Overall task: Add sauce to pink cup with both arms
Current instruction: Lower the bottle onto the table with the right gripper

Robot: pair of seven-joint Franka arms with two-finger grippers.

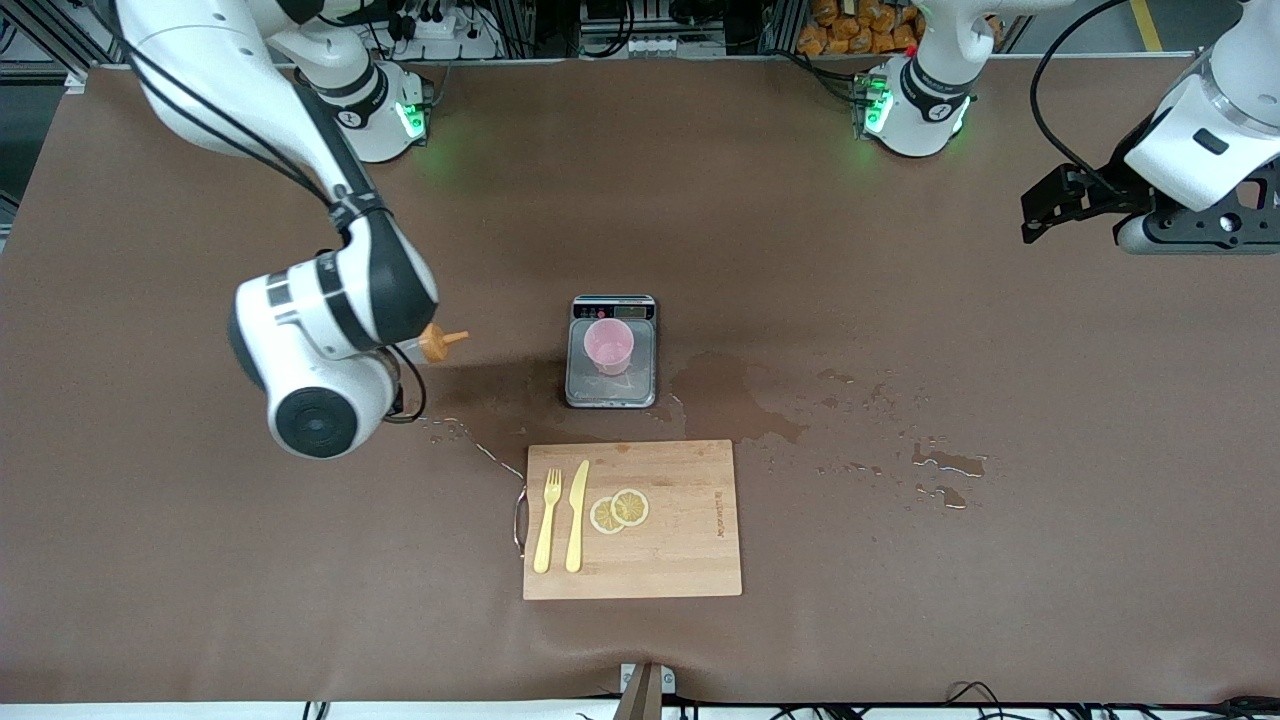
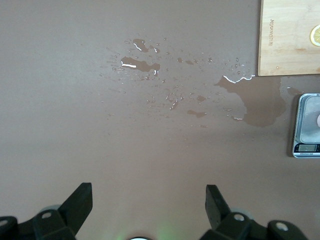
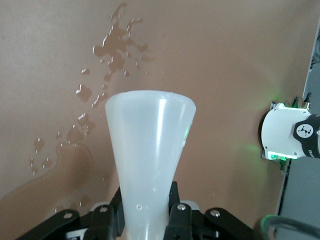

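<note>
Translucent whitish squeeze bottle with orange nozzle cap (image 1: pixel 440 343), lying level and clamped in right gripper (image 3: pixel 146 220), nozzle aimed at pale-pink tumbler (image 1: pixel 609 345) on steel scale (image 1: pixel 612 385) nearby; left gripper (image 2: pixel 149 205) wide, idle, well away from the scale.

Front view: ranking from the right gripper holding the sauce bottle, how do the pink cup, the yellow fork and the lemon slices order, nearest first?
Measured from the right gripper, shut on the translucent sauce bottle with the orange cap:
1. Pale-pink cup, on the steel scale.
2. Yellow plastic fork, on the wooden cutting board, at its handle end.
3. Lemon slices, mid-board, past the yellow knife.
</note>
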